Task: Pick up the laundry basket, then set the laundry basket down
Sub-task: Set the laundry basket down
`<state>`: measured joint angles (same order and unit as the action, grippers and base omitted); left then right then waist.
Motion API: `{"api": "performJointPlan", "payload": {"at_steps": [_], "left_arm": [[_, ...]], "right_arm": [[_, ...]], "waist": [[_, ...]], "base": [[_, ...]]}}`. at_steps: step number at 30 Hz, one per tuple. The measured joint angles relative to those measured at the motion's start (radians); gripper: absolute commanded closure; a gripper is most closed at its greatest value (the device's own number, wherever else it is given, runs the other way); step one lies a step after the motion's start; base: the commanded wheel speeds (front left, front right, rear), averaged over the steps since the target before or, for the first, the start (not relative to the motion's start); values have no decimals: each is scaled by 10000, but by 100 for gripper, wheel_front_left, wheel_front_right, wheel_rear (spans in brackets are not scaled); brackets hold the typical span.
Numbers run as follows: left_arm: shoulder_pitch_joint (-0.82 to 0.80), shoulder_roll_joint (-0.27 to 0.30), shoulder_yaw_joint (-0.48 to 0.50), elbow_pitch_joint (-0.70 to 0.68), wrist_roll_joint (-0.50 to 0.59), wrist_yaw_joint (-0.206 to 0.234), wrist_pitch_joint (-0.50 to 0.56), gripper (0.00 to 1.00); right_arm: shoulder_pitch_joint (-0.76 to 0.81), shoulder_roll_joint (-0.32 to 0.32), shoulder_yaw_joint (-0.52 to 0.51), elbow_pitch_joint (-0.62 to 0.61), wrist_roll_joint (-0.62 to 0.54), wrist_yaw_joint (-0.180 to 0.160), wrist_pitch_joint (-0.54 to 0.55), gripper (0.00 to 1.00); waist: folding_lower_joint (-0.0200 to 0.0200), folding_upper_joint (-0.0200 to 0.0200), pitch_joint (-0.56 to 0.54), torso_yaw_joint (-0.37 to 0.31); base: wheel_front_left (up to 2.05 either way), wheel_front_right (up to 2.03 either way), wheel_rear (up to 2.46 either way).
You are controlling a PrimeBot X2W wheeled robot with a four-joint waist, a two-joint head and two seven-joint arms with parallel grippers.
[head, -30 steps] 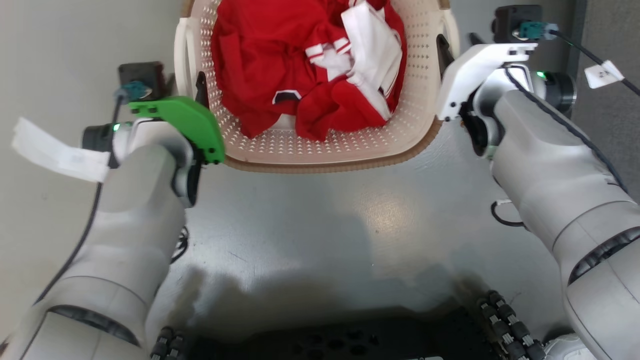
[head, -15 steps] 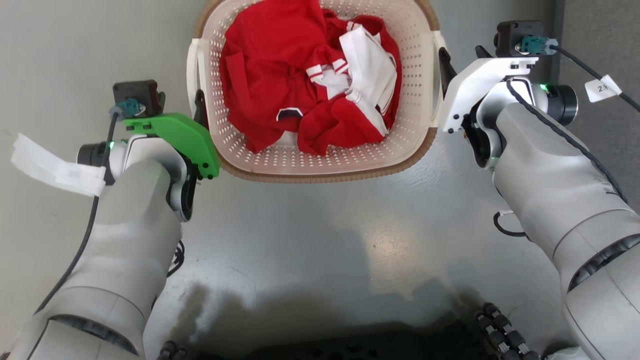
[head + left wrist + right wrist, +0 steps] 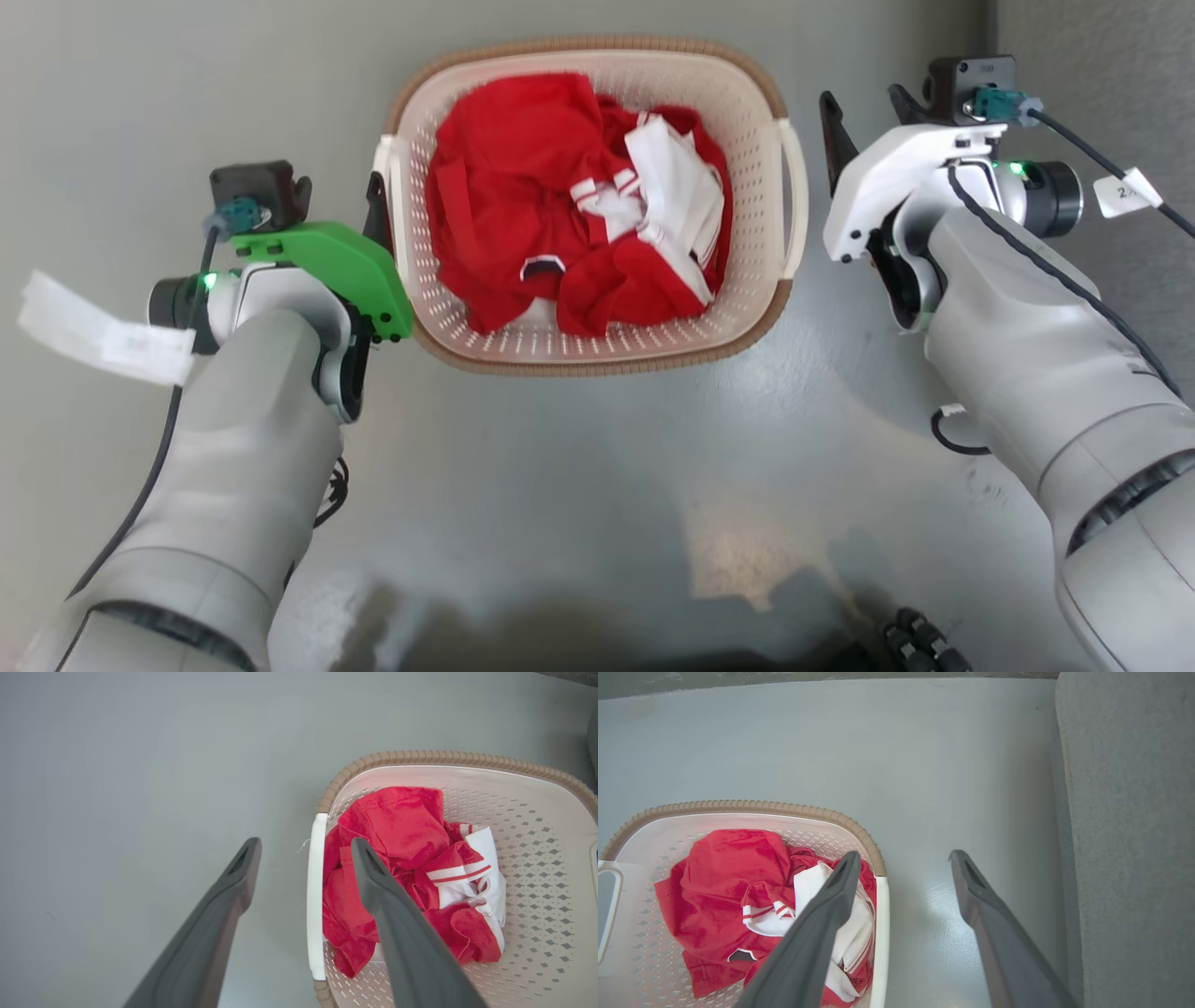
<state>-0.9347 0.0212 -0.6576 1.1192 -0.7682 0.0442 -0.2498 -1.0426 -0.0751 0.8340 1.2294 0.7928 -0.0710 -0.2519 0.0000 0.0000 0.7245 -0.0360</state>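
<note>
The laundry basket (image 3: 597, 359) stands on the grey floor, cream and perforated with a brown rim, holding red and white clothes (image 3: 569, 224). My left gripper (image 3: 341, 187) is open at the basket's left side, one dark finger close to the white left handle (image 3: 385, 210). In the left wrist view the left gripper (image 3: 303, 847) hangs above that handle (image 3: 316, 896), its fingers on either side of it. My right gripper (image 3: 864, 107) is open too, a little apart from the right handle (image 3: 795, 201). The right wrist view shows the right gripper (image 3: 904, 857) above the right handle (image 3: 880, 933).
A grey upholstered surface (image 3: 1125, 835) rises along the right, close beside my right arm. Part of my dark wheeled base (image 3: 920, 644) shows at the bottom edge. Bare grey floor (image 3: 579, 504) lies between me and the basket.
The camera has risen, so the basket looks smaller and lower in the picture. Both grippers have come up and away from the handles; the right one now stands apart from the basket.
</note>
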Motion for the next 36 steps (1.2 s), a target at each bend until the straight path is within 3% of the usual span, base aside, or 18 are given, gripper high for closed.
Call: {"api": "performJointPlan", "payload": {"at_steps": [5, 14, 36], "left_arm": [[208, 443, 527, -1139, 441, 113, -19, 0], [1565, 909, 1659, -3028, 1085, 360, -19, 0], [6183, 978, 3777, -7614, 3149, 627, -21, 0]], "right_arm": [[242, -245, -169, -447, -115, -13, -13, 0], [820, -522, -1187, -2817, -717, -274, -15, 0], [5407, -690, -3620, -6855, -2543, -529, -15, 0]], "waist": [[0, 0, -609, 3], [-1, 0, -1834, 10], [-2, 0, -5012, -18]], "base": [[0, 0, 0], [0, 0, 0], [0, 0, 0]]}}
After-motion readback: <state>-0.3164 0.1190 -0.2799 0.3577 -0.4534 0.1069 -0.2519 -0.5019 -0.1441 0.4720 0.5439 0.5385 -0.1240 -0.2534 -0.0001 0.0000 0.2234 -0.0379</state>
